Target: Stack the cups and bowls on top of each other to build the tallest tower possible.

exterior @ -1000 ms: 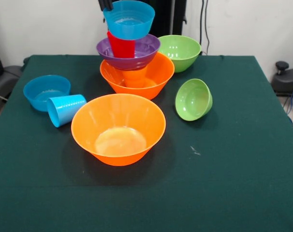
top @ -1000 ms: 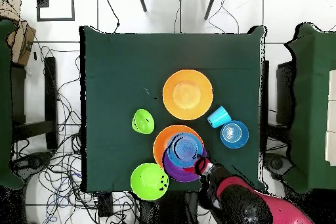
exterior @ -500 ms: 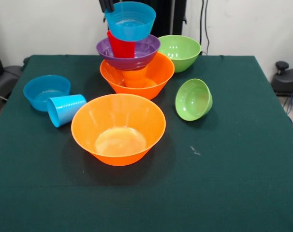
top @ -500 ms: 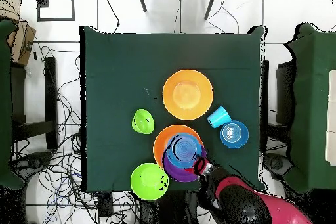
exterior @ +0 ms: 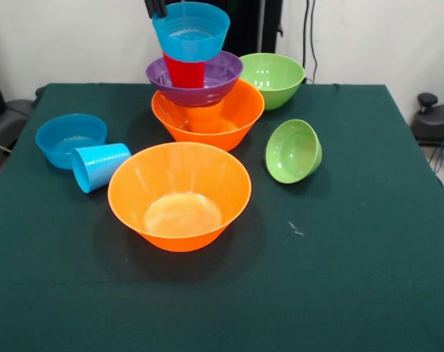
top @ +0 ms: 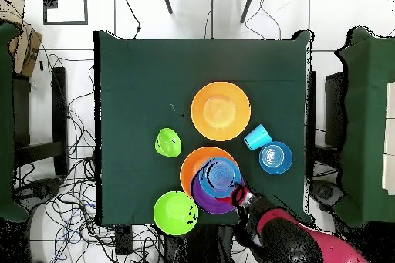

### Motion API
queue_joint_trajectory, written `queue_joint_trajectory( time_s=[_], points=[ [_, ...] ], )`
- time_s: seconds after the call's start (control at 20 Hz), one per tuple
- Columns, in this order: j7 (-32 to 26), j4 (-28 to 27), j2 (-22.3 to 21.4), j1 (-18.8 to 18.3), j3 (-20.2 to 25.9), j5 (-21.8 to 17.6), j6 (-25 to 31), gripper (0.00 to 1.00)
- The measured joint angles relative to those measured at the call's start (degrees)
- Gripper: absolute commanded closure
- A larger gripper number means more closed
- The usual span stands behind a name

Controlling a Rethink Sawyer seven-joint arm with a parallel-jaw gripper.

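- Since the earlier frame, the small blue bowl (exterior: 190, 30) on top of the tower (exterior: 200, 81) has shifted slightly toward the left of the front view and sits a touch more level; the gripper (exterior: 156, 7) has shifted with it.
- Only the gripper's dark tips show, at the bowl's rim at the top edge of the front view; whether it pinches the rim cannot be told.
- Under that bowl stand the red cup (exterior: 184, 72), the purple bowl (exterior: 195, 82), the orange cup (exterior: 205, 118) and a large orange bowl (exterior: 207, 115) on the desk (exterior: 354, 257).
- A second large orange bowl (exterior: 179, 195) sits nearer the camera.
- A light blue cup (exterior: 99, 166) lies on its side, touching another small blue bowl (exterior: 70, 139).
- A small green bowl (exterior: 293, 151) rests tilted; a large green bowl (exterior: 271, 78) stands just beside the tower.
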Motion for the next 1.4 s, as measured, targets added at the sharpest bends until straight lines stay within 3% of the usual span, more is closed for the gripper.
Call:
queue_joint_trajectory(
  time_s=[1.4],
  points=[
    [0.00,-0.01,0.57,-0.48,-2.56,-4.06,-3.69,1.00]
  ],
)
